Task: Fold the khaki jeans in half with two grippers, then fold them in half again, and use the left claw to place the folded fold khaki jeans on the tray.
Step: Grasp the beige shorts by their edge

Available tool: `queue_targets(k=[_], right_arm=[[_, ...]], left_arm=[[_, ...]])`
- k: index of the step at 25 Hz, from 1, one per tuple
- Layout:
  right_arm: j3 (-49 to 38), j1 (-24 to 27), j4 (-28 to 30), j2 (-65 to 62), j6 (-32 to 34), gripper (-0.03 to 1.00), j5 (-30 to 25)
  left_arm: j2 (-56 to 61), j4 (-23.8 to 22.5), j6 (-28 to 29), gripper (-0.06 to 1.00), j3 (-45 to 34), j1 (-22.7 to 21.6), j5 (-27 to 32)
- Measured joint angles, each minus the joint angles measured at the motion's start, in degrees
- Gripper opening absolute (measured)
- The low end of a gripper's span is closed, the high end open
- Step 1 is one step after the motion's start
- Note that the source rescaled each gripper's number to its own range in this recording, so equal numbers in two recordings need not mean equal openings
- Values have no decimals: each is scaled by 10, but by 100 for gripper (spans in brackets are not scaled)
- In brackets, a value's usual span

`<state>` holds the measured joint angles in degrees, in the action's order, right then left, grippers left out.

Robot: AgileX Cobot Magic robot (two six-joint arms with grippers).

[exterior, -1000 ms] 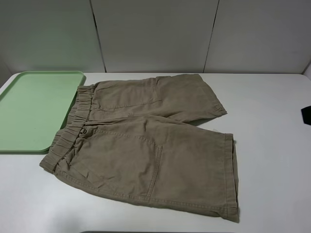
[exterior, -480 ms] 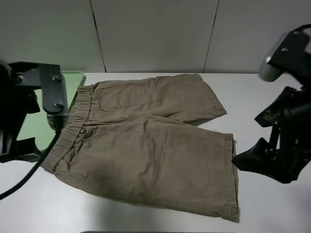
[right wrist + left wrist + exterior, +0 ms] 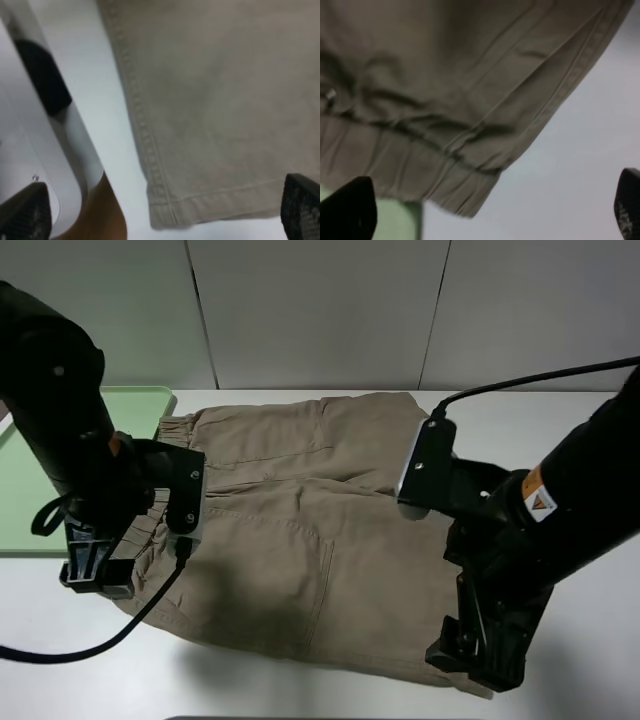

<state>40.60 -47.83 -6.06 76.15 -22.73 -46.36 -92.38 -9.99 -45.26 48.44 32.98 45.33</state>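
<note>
Mid-frame, tan cotton knee-length shorts point(image 3: 300, 530) are lying flat and unfolded on the white table point(image 3: 500, 430), waistband touching the pale-green rectangular plastic tray point(image 3: 60, 470) at left. At lower left the left black pincer point(image 3: 487, 210) is hovering, jaws wide, over the near waistband corner. At lower right the right black pincer point(image 3: 161, 207) is hovering, jaws wide, over the near hem corner. Nothing held. For a clean first fold, both should be pinching their corners together, lifting evenly and laying the near edge squarely onto the far edge.

Robot lab, test-cell type. Tan shorts on white table point(image 3: 300, 695) under left gripper point(image 3: 95, 575) and right gripper point(image 3: 480, 655); grey panelled wall point(image 3: 320, 310) beyond them; loose black cable point(image 3: 130, 625) trailing beside the left one.
</note>
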Motion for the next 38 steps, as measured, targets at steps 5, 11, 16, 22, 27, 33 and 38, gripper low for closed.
queue_targets(k=[5, 11, 16, 22, 27, 33, 38], right_arm=[[0, -14, 1, 54, -1, 100, 13], [0, -16, 1, 102, -1, 100, 35], [-13, -16, 1, 126, -1, 100, 78], [-81, -16, 2, 138, -1, 100, 173], [-135, -16, 4, 138, -1, 100, 260], [-186, -16, 7, 138, -2, 100, 346], [-192, -16, 10, 147, -2, 100, 377]], left_arm=[[-49, 8, -27, 93, 0, 0, -10], [-99, 9, -55, 92, 1, 0, -15], [-114, 10, -70, 92, 0, 0, -27], [-122, 10, -95, 92, -19, 0, -69], [-122, 7, -109, 92, -35, 0, -127], [-122, -24, -110, 92, -72, 0, -181], [-119, -39, -110, 91, -104, 0, -227]])
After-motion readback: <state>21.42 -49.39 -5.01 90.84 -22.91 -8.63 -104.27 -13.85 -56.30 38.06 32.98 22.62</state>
